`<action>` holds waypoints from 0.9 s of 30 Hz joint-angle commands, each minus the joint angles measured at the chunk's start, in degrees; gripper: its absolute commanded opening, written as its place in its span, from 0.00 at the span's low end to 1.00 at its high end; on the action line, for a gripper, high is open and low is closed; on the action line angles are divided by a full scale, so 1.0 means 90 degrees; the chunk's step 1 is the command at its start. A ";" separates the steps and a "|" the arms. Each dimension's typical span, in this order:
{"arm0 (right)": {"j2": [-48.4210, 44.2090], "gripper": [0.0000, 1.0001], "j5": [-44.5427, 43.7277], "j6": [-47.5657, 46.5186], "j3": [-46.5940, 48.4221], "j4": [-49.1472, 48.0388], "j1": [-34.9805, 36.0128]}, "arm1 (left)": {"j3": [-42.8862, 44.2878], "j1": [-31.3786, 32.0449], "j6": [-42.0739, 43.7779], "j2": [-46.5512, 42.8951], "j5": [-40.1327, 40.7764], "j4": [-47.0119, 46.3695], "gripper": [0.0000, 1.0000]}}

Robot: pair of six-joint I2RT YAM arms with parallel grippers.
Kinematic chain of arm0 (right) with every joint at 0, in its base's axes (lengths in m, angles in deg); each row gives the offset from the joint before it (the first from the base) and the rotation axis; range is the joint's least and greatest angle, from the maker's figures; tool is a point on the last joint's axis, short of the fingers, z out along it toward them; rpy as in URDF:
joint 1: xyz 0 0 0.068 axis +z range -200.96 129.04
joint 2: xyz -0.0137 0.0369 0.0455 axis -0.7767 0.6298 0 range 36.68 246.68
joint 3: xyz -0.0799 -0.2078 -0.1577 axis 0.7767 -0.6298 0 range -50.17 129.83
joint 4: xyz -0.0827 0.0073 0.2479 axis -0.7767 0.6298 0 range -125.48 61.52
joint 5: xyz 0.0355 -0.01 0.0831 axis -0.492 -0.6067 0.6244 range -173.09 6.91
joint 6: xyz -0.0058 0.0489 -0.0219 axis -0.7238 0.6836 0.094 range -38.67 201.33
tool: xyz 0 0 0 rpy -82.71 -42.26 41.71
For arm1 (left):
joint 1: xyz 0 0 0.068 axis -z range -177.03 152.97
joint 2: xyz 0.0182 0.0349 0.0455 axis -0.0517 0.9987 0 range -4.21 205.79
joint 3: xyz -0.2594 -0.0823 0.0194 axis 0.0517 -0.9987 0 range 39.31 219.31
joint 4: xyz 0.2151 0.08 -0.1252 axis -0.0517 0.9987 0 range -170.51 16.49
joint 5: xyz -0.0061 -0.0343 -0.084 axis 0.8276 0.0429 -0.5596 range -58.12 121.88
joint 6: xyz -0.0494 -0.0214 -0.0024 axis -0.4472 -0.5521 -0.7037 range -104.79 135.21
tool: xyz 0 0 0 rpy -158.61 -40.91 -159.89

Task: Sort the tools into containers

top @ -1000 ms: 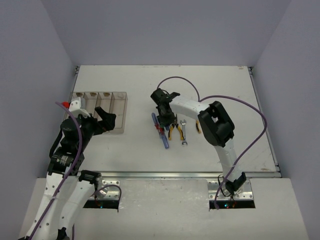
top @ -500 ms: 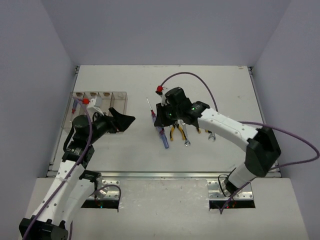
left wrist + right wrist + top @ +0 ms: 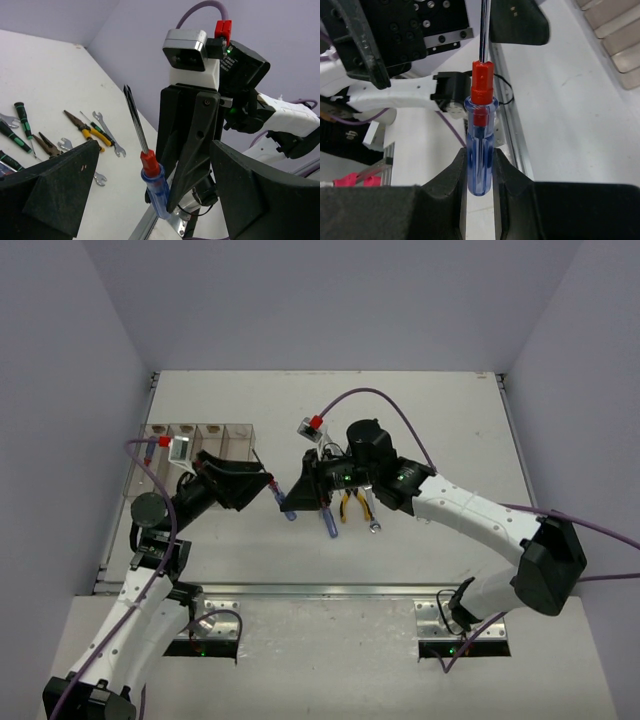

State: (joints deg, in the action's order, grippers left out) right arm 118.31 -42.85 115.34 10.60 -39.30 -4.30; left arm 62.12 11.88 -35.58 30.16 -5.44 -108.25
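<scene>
Two fingers [image 3: 451, 187] of the right gripper [image 3: 480, 162] are pinching the blue screwdriver [image 3: 480, 142] by its handle (red collar showing above them) at the overhead frame's centre. The left gripper [image 3: 256, 487] is facing it, fingers [image 3: 55, 200] spread wide. The containers [image 3: 200, 430] are sitting centre-left.

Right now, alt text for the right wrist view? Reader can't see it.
The right gripper clamps the clear blue handle of a screwdriver. Its red collar and steel shaft point up toward the left gripper, whose fingers stand open. The white table lies behind, with the containers in the upper right corner.
</scene>
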 commanded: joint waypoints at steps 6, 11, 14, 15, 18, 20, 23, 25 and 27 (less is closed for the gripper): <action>0.0294 0.00 0.0085 -0.0396 0.0831 -0.0338 0.0636 | 0.0247 0.0044 -0.0104 0.0126 -0.0233 -0.0617 0.24; 0.0201 0.12 -0.0933 -0.0478 0.0817 -0.0141 0.0562 | 0.0908 0.0044 0.0657 0.0002 -0.0130 0.0707 0.00; 0.0051 0.67 -0.1606 -0.0496 0.0729 0.0182 0.0433 | 0.1457 0.0044 0.1392 0.0141 0.0444 0.1949 0.00; -0.0088 0.80 -0.1953 -0.0514 0.0612 0.0375 0.0365 | 0.1781 0.0044 0.1716 0.0389 0.0818 0.2566 0.00; -0.0765 0.97 -0.3456 -0.0605 0.0141 0.1410 0.0076 | 0.3043 0.0044 0.2722 0.1199 0.2518 0.4769 0.00; -0.1338 0.98 -0.4637 -0.0762 -0.0336 0.1922 0.0045 | 0.3945 0.0044 0.3152 0.2179 0.3439 0.5875 0.00; -0.2286 0.99 -0.5793 -0.1004 -0.0908 0.2424 0.0006 | 0.4992 0.0051 0.3726 0.3437 0.5118 0.6711 0.00; -0.2789 0.99 -0.6130 -0.1082 -0.1248 0.2585 -0.0056 | 0.5597 0.0032 0.3971 0.4468 0.6959 0.6905 0.00; -0.3122 0.99 -0.6247 -0.1152 -0.1569 0.2582 -0.0167 | 0.5985 -0.0058 0.4315 0.5213 0.8419 0.6679 0.00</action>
State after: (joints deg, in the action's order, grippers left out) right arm 94.92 -87.61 107.91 0.10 -19.39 -4.73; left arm 111.82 12.35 -5.92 64.94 38.22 -57.63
